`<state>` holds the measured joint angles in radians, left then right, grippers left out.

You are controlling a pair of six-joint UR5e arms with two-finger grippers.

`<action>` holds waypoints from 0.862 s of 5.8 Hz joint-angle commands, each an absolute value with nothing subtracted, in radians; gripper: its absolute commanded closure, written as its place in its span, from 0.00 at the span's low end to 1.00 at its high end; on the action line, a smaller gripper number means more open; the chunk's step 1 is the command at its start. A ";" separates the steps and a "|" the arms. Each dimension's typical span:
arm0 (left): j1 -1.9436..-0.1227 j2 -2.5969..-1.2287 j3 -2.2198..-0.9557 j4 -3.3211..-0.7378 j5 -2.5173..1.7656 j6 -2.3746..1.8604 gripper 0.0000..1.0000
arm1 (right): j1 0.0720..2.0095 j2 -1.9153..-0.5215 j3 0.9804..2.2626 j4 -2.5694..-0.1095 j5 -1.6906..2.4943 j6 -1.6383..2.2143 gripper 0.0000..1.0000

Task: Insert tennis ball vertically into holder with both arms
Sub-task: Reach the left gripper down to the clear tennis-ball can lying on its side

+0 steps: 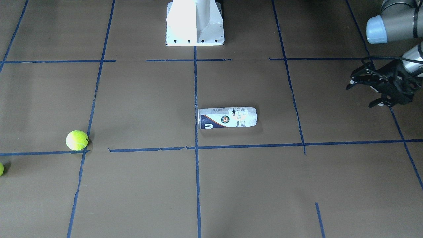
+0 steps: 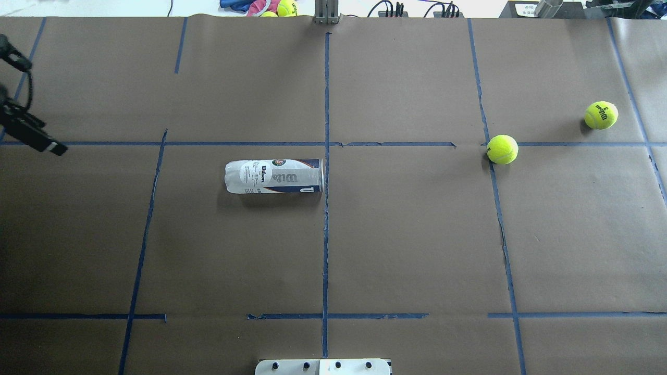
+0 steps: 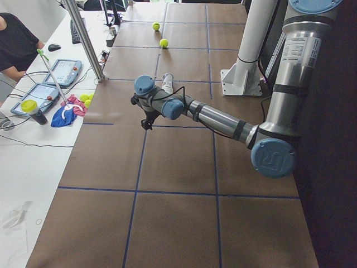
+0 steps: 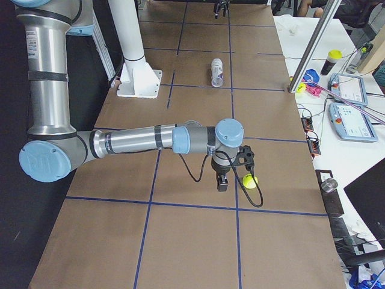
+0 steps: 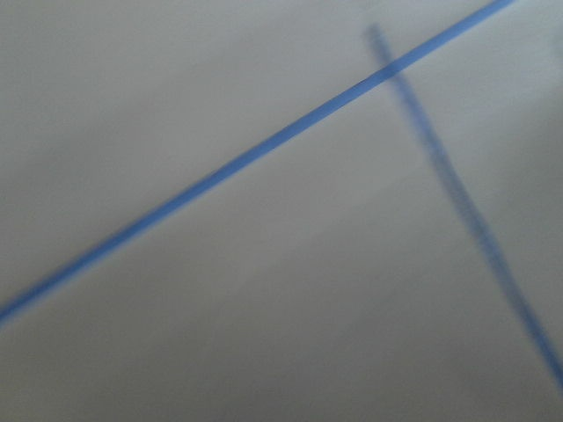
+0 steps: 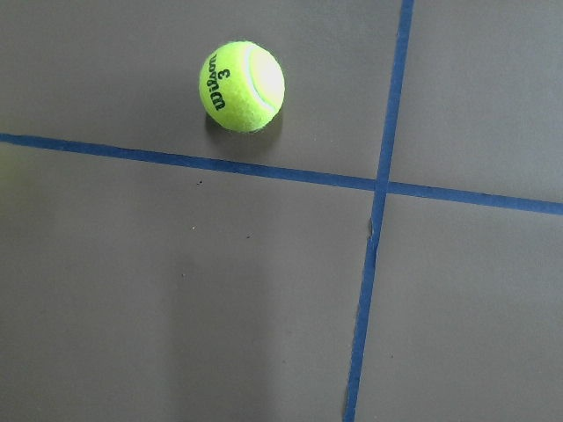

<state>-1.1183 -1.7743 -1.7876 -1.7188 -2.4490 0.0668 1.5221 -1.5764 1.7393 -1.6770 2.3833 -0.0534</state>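
The holder (image 1: 227, 118), a clear Wilson can with a white and navy label, lies on its side near the table's middle; it also shows in the overhead view (image 2: 274, 176). Two tennis balls (image 2: 502, 149) (image 2: 601, 115) rest on the robot's right side. My left gripper (image 1: 362, 94) hovers open and empty far off to the can's side, at the overhead view's left edge (image 2: 31, 136). My right gripper (image 4: 231, 176) hangs next to a ball (image 4: 250, 180); it is open. The right wrist view shows a ball marked Wilson 3 (image 6: 243, 86) and no fingers.
The white pedestal (image 1: 195, 23) stands at the robot's side of the table. Blue tape lines cross the brown paper. An operators' desk with tablets (image 4: 352, 120) and a metal pole (image 4: 310, 48) borders the far edge. More balls (image 2: 286, 8) lie beyond that edge.
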 commanded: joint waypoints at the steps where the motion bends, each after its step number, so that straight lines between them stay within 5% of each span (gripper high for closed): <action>1: -0.918 -1.990 -1.784 -1.721 -2.259 0.057 0.00 | 1.523 -1.574 1.741 -1.677 2.382 -0.054 0.00; 3: -0.740 -2.162 -1.715 -1.715 -2.095 0.066 0.00 | 1.522 -1.577 1.756 -1.677 2.390 -0.060 0.00; 5: -0.681 -2.477 -1.453 -1.563 -2.001 0.200 0.00 | 1.522 -1.577 1.755 -1.677 2.388 -0.057 0.00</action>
<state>-0.7044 -2.3185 -1.5818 -1.6595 -2.0440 0.1174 1.5219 -1.5775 1.7537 -1.6766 2.3877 -0.0582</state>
